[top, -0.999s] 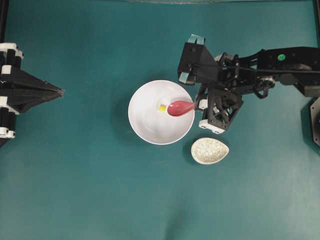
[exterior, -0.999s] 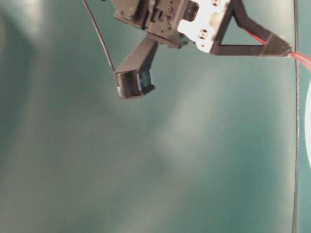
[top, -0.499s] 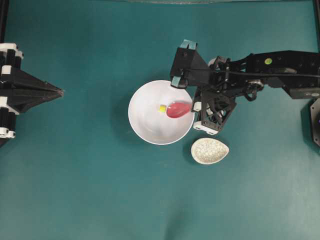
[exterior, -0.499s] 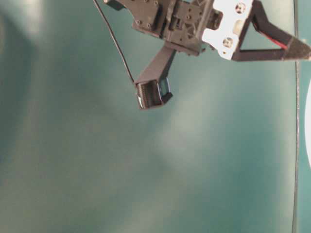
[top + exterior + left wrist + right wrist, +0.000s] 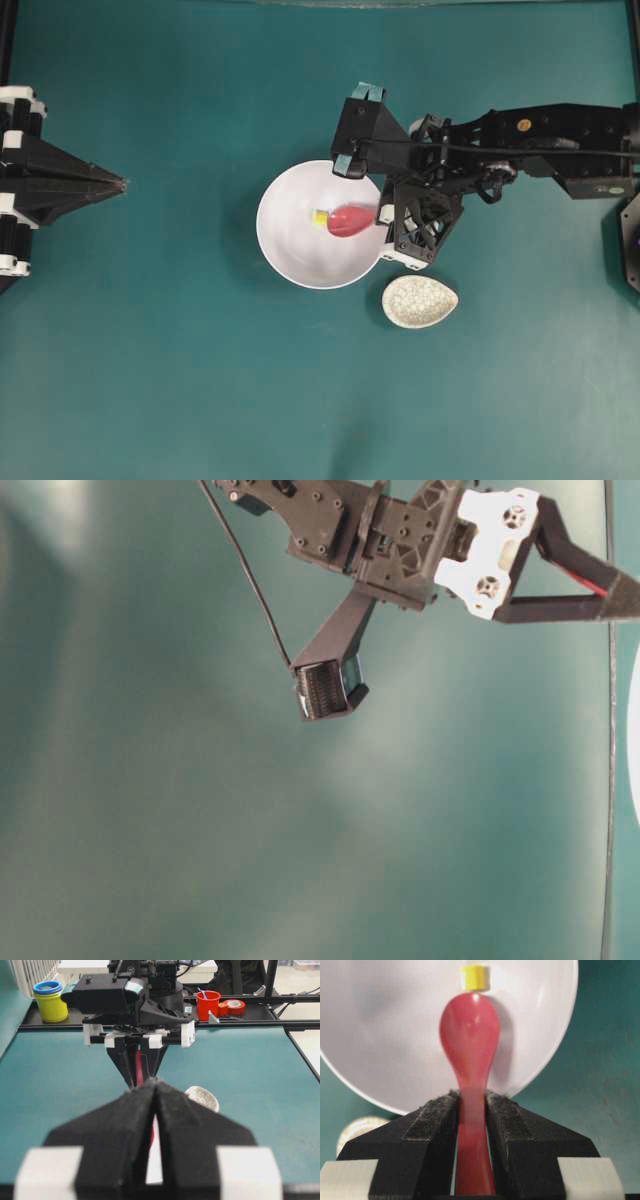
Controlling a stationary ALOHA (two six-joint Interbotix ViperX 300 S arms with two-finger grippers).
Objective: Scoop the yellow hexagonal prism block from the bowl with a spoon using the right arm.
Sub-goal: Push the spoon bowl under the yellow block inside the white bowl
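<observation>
The scoop itself is under way. The right end effector (image 5: 471, 1110) has its pads clamped on the handle of the spoon (image 5: 470, 1035), and the spoon's tip sits touching or just short of the block (image 5: 474, 977); which of the two I cannot tell. The block lies inside the bowl (image 5: 285, 250), on the floor just beside the spoon tip on the side away from the right arm. The bowl stands about mid-counter, with a spoon rest (image 5: 419, 301) just beside it toward the near right.

My judgement: the next move calls for sliding the tip under the block, perhaps pressing it against the bowl wall so it cannot skid off, then levelling the spoon before lifting.

The left end effector (image 5: 118, 184) rests at the left edge, jaws together and holding nothing.

The counter (image 5: 200, 380) is a plain teal mat. Beyond its far edge the left wrist view shows a rail with stacked cups (image 5: 50, 997), a red cup (image 5: 208, 1005) and a tape roll (image 5: 234, 1006).
</observation>
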